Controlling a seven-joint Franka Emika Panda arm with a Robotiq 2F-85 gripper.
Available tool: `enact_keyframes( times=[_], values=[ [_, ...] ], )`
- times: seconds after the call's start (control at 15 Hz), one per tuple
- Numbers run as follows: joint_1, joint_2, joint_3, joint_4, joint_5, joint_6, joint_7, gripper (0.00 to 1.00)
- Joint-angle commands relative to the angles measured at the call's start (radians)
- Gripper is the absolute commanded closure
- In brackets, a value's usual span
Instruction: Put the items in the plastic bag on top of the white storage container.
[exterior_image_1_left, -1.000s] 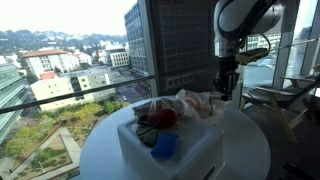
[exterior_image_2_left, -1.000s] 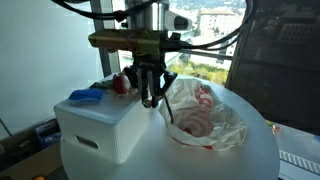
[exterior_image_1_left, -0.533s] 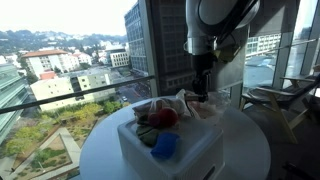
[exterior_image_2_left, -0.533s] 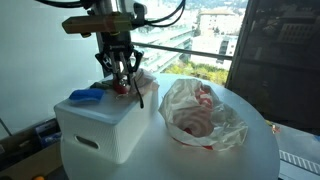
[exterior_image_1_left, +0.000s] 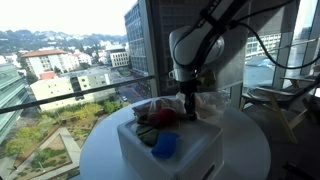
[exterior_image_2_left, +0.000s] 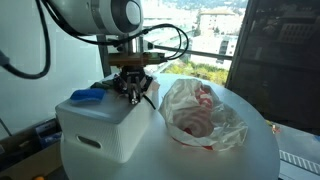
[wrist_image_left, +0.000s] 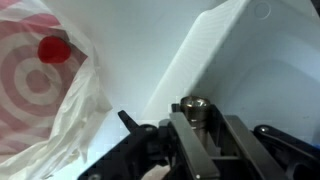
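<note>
Three items lie on the lid of the white storage container at far left: a blue item near its outer edge, and a dark green item and a round red item further in. That counts as part of the job done. Next along, the claw hangs low over the container's inner edge, pointing down, on the side facing the bag. It looks placed to set something down on the lid.

In the wrist view the jaws are drawn close around a small metal-capped thing. I cannot tell if they clamp it or only frame it, and what it is is unclear. The same view shows the container wall on one side and the bag's red bullseye print on the other, so the claw sits right at the gap between them.

Right of the claw, the plastic bag slumps open on the round tabletop, just beside the container. Its mouth is up and there are pinkish contents inside, so likely more remains to move. The crumpled film could snag on a pick.
</note>
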Motion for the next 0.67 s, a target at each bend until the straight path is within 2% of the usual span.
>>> enact_keyframes(
  times=[0.0,0.07,0.13,0.2,0.4,0.53,0.6],
  values=[
    [-0.042,0.079,0.018,0.095,0.062,-0.047,-0.158,0.89],
    [-0.054,0.081,0.021,0.102,0.084,-0.078,-0.204,0.45],
    [-0.064,0.084,0.024,0.111,0.106,-0.103,-0.251,0.45],
    [-0.076,0.08,0.023,0.111,0.127,-0.144,-0.298,0.4],
    [-0.102,0.048,0.012,0.095,0.158,-0.262,-0.401,0.15],
    [-0.128,-0.006,0.0,0.045,0.184,-0.282,-0.463,0.01],
    [-0.142,-0.035,-0.009,0.019,0.203,-0.273,-0.481,0.0]
  ],
)
